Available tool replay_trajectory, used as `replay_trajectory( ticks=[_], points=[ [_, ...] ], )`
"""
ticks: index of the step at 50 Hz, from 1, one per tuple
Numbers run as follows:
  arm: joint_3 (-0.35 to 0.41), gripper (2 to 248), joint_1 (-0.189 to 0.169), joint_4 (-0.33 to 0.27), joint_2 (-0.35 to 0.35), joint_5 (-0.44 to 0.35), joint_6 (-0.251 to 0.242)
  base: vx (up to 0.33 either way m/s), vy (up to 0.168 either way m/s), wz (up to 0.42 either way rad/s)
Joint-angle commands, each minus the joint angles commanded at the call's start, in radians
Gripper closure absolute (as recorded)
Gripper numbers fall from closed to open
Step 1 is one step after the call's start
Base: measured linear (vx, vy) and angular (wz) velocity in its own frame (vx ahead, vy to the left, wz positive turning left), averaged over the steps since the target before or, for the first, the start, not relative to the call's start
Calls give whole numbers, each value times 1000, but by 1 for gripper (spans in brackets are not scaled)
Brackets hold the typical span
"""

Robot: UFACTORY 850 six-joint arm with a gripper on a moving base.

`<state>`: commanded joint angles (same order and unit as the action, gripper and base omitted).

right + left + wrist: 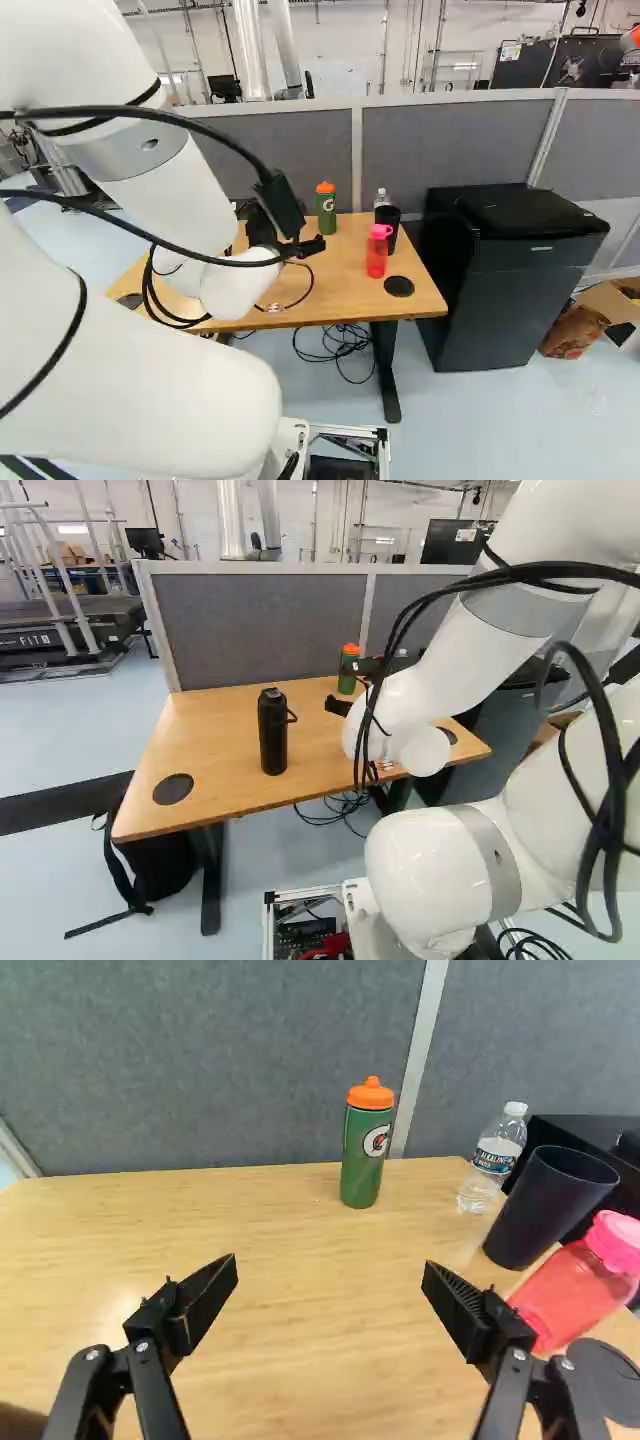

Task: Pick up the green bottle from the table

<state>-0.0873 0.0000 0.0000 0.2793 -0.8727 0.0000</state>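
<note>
A tan wooden table (300,1290) bears a green cylindrical bottle (358,1165) near its far edge; the black gripper (337,686) gapes wide, empty.

Flask (272,735) near the desk's (215,725) front edge, sports bottle (362,1165) by the back, tumbler (540,1215) by the back right corner!

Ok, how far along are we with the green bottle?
Not done yet: the claw is open, the green bottle ahead of it. In hand: nothing between the fingers. Left: reach forward, close on the bottle and lift it; it stands upright on the table.
</note>
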Motion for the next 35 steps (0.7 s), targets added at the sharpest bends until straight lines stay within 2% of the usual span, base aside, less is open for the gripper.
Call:
replay_trajectory(
  ticks=[11, 26, 35],
  points=[
    [0, 3, 0, 0, 0, 0, 0, 175, 4, -7],
    [-2, 3, 0, 0, -2, 0, 0, 9, 0, -2],
    [-38, 3, 0, 0, -44, 0, 0, 0, 0, 0]
  ],
)
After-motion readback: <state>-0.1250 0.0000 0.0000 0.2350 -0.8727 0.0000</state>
